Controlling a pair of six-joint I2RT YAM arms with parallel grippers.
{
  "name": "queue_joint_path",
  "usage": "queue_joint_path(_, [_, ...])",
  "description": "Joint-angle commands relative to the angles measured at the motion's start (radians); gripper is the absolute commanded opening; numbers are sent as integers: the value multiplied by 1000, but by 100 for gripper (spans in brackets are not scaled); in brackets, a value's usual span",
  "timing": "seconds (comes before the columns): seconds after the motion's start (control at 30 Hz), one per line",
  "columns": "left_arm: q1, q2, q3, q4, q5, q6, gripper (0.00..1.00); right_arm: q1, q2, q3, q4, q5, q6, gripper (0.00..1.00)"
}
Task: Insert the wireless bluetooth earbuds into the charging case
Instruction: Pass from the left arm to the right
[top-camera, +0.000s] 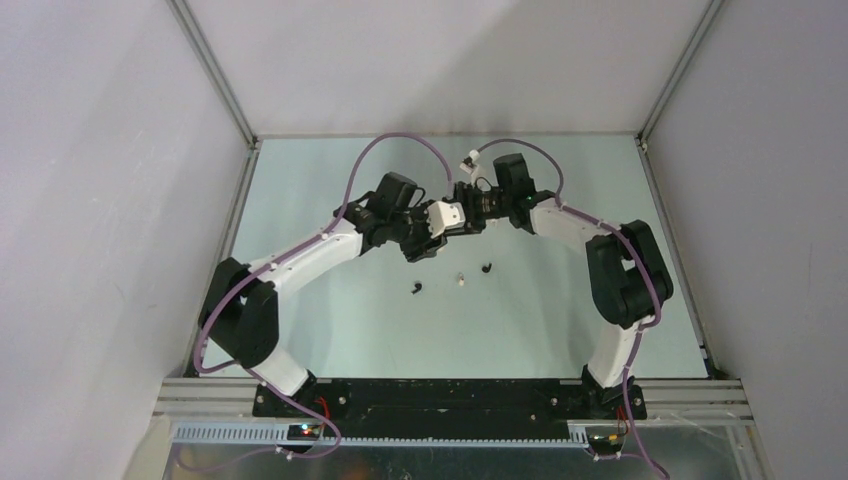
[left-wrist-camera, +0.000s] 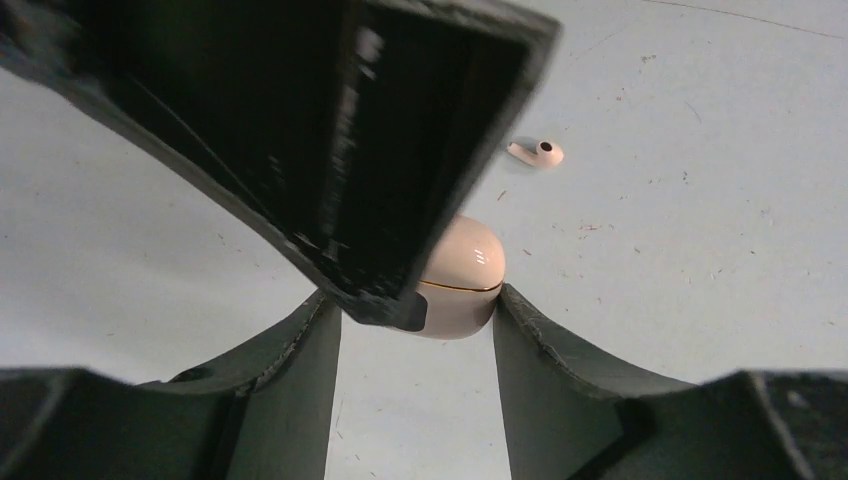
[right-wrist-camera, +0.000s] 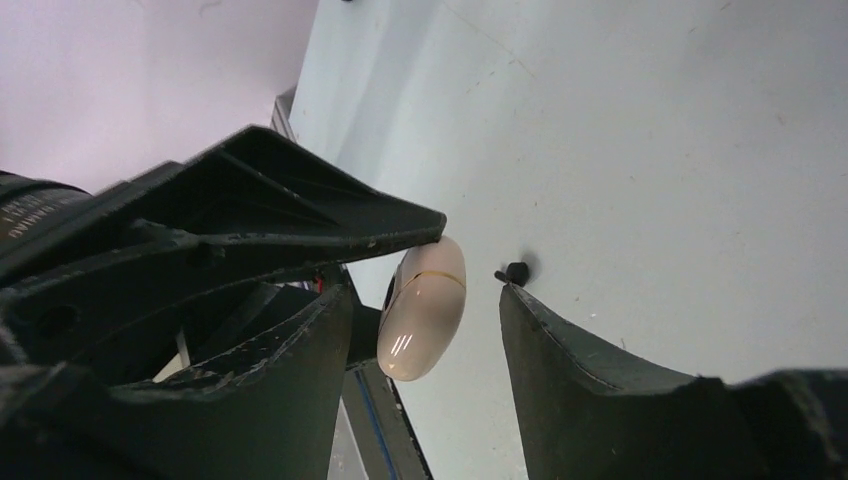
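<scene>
A cream charging case (top-camera: 447, 214), lid closed along a thin gold seam, hangs above the middle of the table. My left gripper (top-camera: 435, 228) is shut on the case (left-wrist-camera: 465, 270); its right finger presses the case's side, while the right arm's finger hides the other side. My right gripper (right-wrist-camera: 425, 292) is open around the same case (right-wrist-camera: 425, 312), with a gap at each finger. Three earbuds lie on the table in front: a black earbud (top-camera: 416, 289), a cream-white earbud (top-camera: 460, 279) and another black earbud (top-camera: 486, 268). The left wrist view shows the white earbud (left-wrist-camera: 537, 152); the right wrist view shows a black earbud (right-wrist-camera: 514, 272).
The pale green tabletop (top-camera: 560, 330) is walled by grey panels on the left, back and right. Purple cables (top-camera: 400, 140) arc above both wrists. The arm bases sit on the black rail (top-camera: 450, 395) at the near edge.
</scene>
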Motion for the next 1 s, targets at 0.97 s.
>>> queue_joint_path(0.97, [-6, -66, -14, 24, 28, -12, 41, 16, -6, 38, -28, -126, -50, 54])
